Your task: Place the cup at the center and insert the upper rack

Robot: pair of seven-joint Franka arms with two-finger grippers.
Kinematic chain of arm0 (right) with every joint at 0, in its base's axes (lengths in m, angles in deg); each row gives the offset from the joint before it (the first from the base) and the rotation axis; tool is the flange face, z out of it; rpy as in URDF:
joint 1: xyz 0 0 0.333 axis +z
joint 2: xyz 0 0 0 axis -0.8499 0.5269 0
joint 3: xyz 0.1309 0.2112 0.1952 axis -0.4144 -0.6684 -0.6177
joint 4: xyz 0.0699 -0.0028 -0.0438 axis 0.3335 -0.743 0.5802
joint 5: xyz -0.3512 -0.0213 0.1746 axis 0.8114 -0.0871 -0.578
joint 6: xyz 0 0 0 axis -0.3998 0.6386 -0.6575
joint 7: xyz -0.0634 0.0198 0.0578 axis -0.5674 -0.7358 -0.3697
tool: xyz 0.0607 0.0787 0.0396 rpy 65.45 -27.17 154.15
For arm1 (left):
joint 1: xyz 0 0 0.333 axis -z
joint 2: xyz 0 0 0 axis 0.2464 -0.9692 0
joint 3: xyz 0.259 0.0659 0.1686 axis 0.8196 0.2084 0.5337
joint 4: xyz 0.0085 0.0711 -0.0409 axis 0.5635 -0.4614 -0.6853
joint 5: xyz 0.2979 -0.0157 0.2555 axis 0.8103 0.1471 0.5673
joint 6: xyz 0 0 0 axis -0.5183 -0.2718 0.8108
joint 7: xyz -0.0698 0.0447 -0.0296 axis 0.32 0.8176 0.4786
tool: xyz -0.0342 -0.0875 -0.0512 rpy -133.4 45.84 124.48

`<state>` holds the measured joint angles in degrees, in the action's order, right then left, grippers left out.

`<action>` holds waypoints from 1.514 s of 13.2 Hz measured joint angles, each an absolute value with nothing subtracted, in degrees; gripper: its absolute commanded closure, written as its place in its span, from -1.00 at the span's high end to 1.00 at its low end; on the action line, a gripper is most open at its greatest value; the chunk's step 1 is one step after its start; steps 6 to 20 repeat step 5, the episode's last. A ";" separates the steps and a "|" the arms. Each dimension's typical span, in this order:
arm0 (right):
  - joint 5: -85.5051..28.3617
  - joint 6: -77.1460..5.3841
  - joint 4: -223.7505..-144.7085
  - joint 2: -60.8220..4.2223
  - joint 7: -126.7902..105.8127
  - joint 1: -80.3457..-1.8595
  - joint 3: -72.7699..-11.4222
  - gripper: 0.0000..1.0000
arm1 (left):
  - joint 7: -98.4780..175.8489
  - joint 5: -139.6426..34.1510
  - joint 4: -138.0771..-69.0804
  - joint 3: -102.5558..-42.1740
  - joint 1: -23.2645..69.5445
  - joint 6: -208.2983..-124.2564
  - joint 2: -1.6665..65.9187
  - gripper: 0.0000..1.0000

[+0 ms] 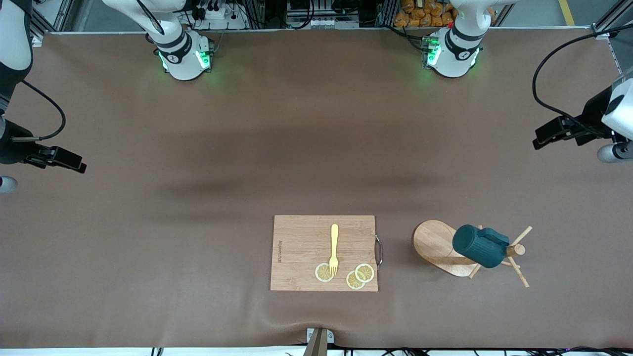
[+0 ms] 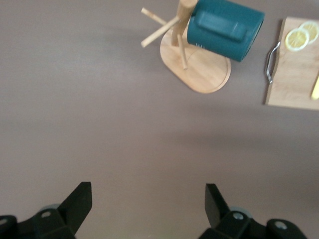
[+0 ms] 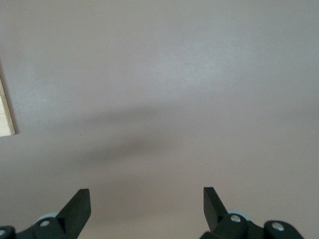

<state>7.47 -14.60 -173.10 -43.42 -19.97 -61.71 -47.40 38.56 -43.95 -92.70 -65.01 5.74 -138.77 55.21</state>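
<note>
We see the left gripper [image 2: 148, 204] with its two dark fingers [image 2: 79, 201] spread wide and nothing between them; it hangs over bare table at the left arm's end, touching nothing; the right gripper [image 3: 147, 204] is likewise spread wide and empty, over bare table at the right arm's end, with only a corner of the cutting board [image 3: 6, 117] at the edge of its wrist view; the left arm is moving, the right arm waits at the table's end

On the brown table [image 1: 198, 198], the cup [image 1: 479, 245] hangs tilted on the upper rack [image 1: 437, 244], its dark teal body against the central pole above the oval wooden base; thin pegs [image 1: 520, 236] stick out around it; the pair stands toward the left arm's end of the table, at about three o'clock from the board in the front view, near it but apart

The cutting board [image 1: 301, 247] lies flat near the middle of the table, nearer the front camera, a metal handle [image 1: 379, 252] on the edge that faces the rack; on it lie a yellow fork [image 1: 334, 247] pointing to six o'clock and three lemon slices [image 1: 364, 272]; the fork's tines rest on one slice

At twelve o'clock the two arm bases [image 1: 184, 54] stand with green lights; past the table's edge we see cables and metal framing
</note>
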 measured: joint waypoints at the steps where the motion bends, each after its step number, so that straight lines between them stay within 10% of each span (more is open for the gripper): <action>1: 7.47 -14.60 -173.10 -43.42 -19.97 -61.71 -47.41 1.00 | 37.56 -43.78 -93.49 -65.01 5.79 -138.56 56.02 1.00; 20: 7.47 -14.59 -173.10 -43.41 -19.97 -61.71 -47.40 1.00 | 36.88 -43.76 -96.12 -65.15 7.38 -138.20 59.28 1.00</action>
